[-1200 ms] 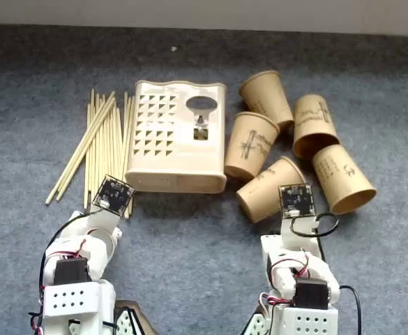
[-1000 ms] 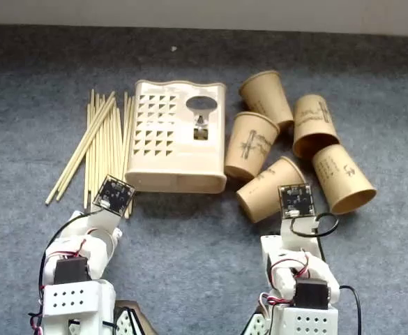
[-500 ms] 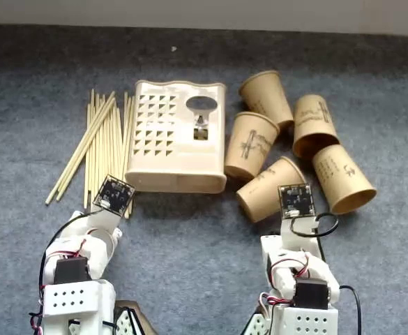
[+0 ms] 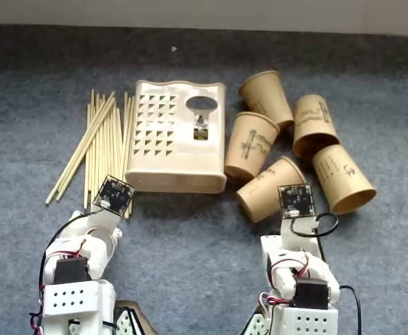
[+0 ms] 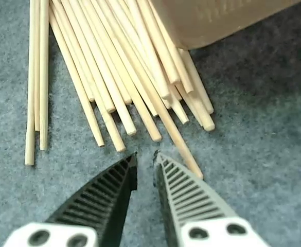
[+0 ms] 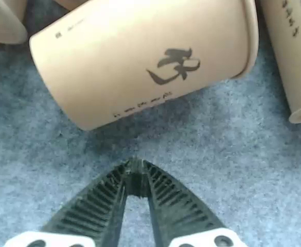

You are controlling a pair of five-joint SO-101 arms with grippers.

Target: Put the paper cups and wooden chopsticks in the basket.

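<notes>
While the left hand (image 5: 145,156) hovers barely parted just short of the wooden chopsticks (image 5: 114,77), the right hand (image 6: 135,167), pressed together, sits near a toppled paper cup (image 6: 145,56); the basket (image 4: 179,139) lies between chopsticks and cups on the counter (image 4: 190,244).

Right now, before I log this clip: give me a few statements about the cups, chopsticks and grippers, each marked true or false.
1. Five paper cups lie on their sides next to the basket. True.
2. The chopsticks are inside the basket. False: they lie on the grey surface beside it.
3. The right gripper grips a cup. False: it is shut on nothing, just short of the nearest cup.
4. The left gripper sits at the chopsticks' near ends, slightly open and holding none. True.
</notes>
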